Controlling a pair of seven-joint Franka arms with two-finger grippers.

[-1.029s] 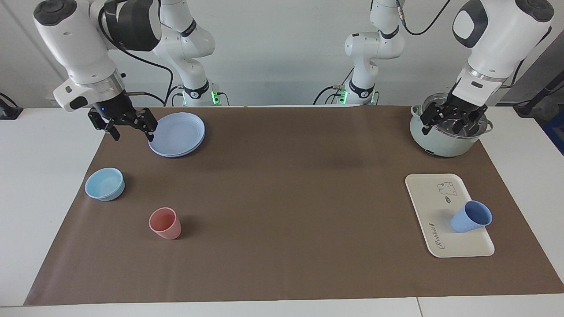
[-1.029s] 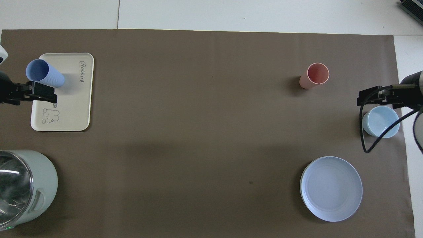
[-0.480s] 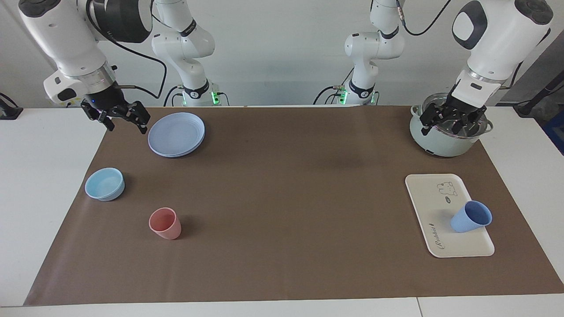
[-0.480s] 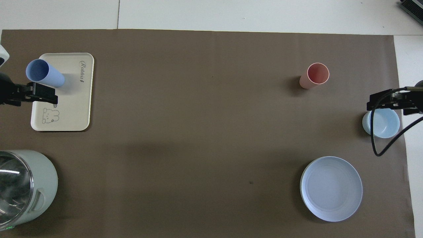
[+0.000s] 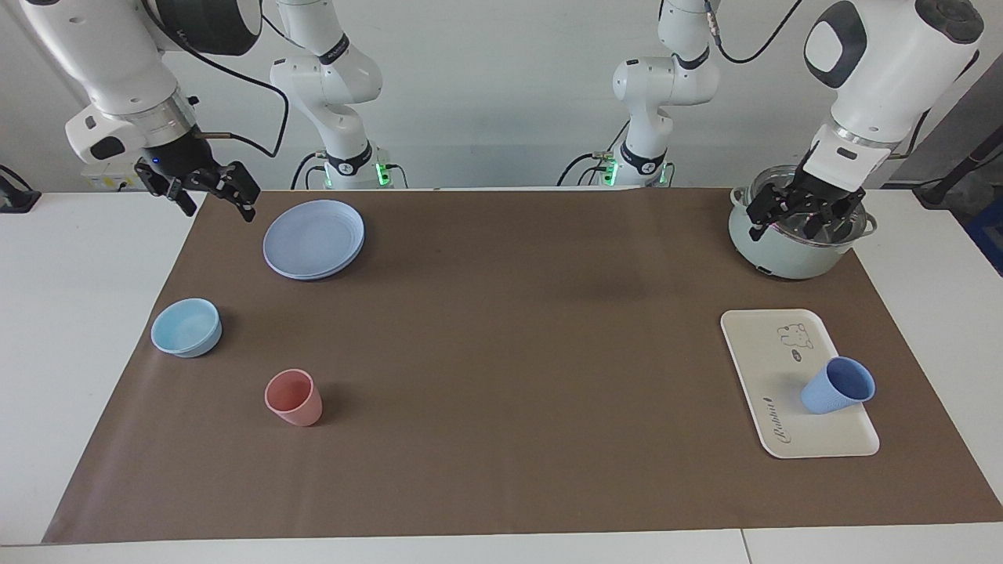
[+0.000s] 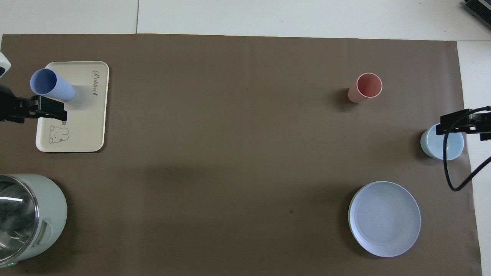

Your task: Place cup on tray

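Observation:
The periwinkle-blue cup [image 5: 837, 385] stands upright on the cream tray [image 5: 772, 368], at the tray's end farther from the robots. Both also show in the overhead view, the cup [image 6: 51, 85] and the tray [image 6: 86, 122]. My left gripper [image 5: 795, 223] hangs in the air, open and empty, well apart from the cup. In the overhead view it [image 6: 53, 111] lies over the tray's edge beside the cup. My right gripper [image 5: 210, 196] is open and empty, raised at the right arm's end of the table; it also shows in the overhead view [image 6: 456, 122].
A mint-green pot [image 5: 791, 247] with a glass lid stands nearer to the robots than the tray. At the right arm's end are a round blue plate [image 5: 313, 239], a light-blue bowl [image 5: 186, 327] and a pink cup [image 5: 294, 398]. A brown mat [image 5: 501, 352] covers the table.
My right gripper has risen and drawn back toward the right arm's end of the table. The left arm, the cup and the tray have not moved.

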